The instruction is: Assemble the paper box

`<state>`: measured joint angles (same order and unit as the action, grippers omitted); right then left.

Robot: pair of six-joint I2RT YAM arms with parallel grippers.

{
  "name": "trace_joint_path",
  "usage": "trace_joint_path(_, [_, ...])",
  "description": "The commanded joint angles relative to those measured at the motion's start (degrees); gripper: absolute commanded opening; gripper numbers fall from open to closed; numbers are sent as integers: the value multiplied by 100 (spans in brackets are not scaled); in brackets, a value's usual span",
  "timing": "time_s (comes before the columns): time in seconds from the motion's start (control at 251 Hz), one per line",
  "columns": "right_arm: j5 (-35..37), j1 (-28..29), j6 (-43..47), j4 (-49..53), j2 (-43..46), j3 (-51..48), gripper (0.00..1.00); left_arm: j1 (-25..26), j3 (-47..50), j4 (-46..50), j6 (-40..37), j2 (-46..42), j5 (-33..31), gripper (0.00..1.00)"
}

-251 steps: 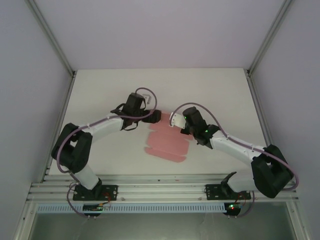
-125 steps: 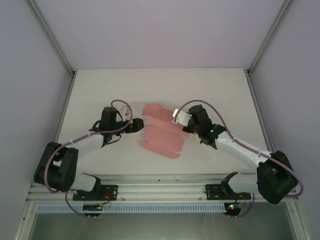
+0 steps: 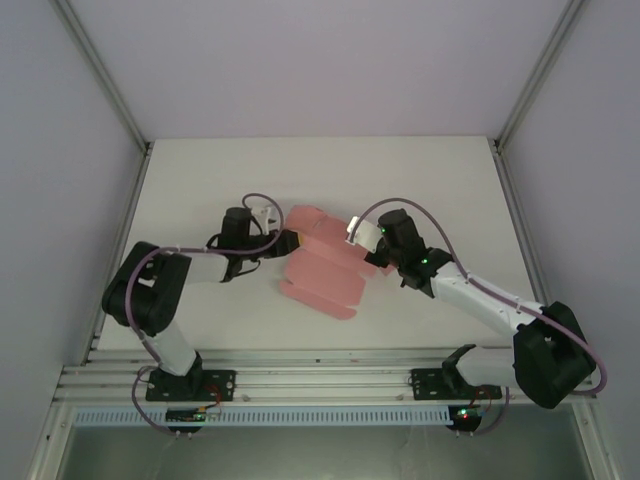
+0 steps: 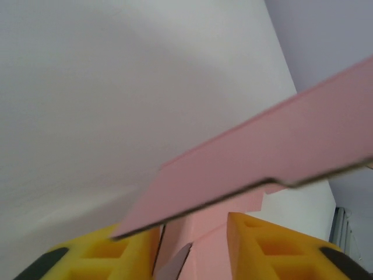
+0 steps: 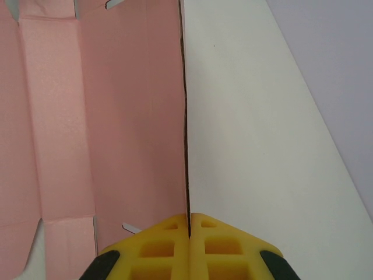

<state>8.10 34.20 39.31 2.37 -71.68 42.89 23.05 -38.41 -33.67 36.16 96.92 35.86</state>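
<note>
Pink paper box (image 3: 325,270) edge clenched in right hand (image 5: 188,217), left hand (image 4: 189,233) parted astride it, contact blurred and cropped

L gripper (image 3: 290,241) came back in from its pulled-away spot; paper box (image 3: 322,268) edge, well ahead of it 0.5 s ago, now sits btwn its jaws, which narrowed. Sheet's end by R gripper (image 3: 356,232) rose vs 1 s ago.

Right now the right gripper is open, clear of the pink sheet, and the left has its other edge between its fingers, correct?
No: the right wrist view shows the right gripper pinched shut on the paper box edge. The left gripper claim stands.
</note>
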Motion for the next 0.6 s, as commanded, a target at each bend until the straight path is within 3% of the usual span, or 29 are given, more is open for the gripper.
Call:
trace_joint_path(0.0, [-28,-48,-224,185,-30,99,0,151,-87,-86,-226,-185,-307,29])
trace_joint_path(0.052, [-36,-66,-246,211,-30,97,0,180,-103,118,-312,-268,-461,27])
trace_joint_path(0.172, [-62,-96,-318,193,-30,108,0,281,-124,451,-509,-449,-712,10])
trace_joint_path(0.267, [-14,-89,-327,184,-58,156,0,509,-238,854,-821,-640,-1056,9])
trace_joint_path(0.475, [103,77,-197,212,-81,155,0,1492,-1170,2607,-2172,-692,-2700,9])
trace_joint_path(0.595, [126,198,-88,152,-51,118,0,1970,-1631,3117,-2663,-411,-3415,9])
